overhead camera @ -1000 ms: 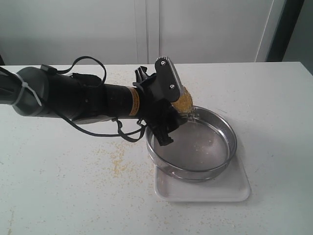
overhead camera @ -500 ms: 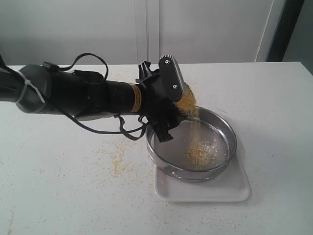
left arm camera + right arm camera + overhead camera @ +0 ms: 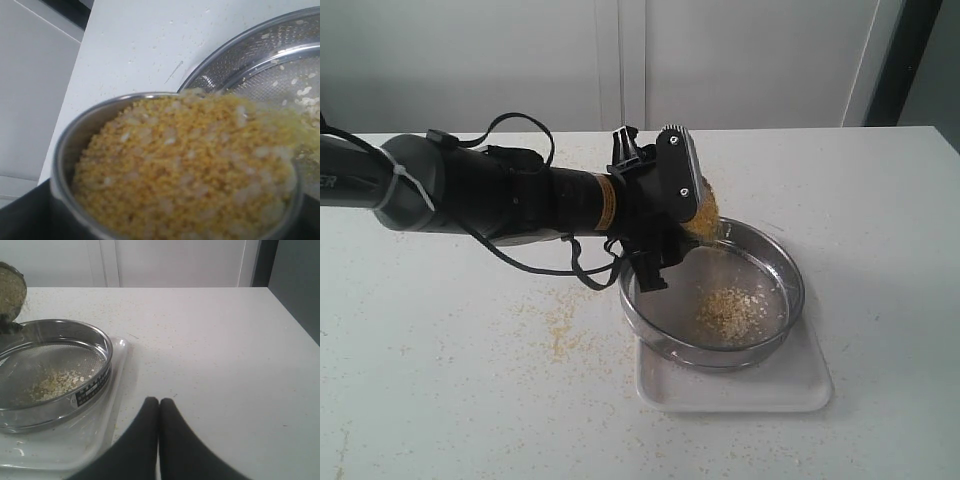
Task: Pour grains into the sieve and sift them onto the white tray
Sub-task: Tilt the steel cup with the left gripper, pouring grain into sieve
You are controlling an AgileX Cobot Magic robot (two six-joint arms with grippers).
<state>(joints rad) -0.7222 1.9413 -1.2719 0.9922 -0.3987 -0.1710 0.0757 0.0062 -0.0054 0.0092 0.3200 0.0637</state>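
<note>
My left gripper [image 3: 668, 205] is shut on a small steel cup [image 3: 64, 150], tipped over the back-left rim of the sieve [image 3: 798, 290]. Golden-yellow and pale grains [image 3: 185, 165] fill the cup to its lip and spill over it. A small heap of grains [image 3: 732, 312] lies on the sieve's mesh. The sieve rests on the white tray [image 3: 800, 385]. In the right wrist view the sieve [image 3: 95, 385], the tray [image 3: 119, 385] and the heap of grains [image 3: 52, 382] lie beyond my right gripper [image 3: 159, 401], which is shut, holds nothing and hovers over bare table beside the tray.
Spilled yellow meal [image 3: 560, 330] dusts the white table left of the tray. The left arm's black forearm [image 3: 500, 200] and its cables stretch across the left half of the table. A pale wall stands behind.
The cup has tipped further and moved a little right over the sieve's rim. Grains have poured out, and a heap has formed on mesh that was nearly bare a second ago.
</note>
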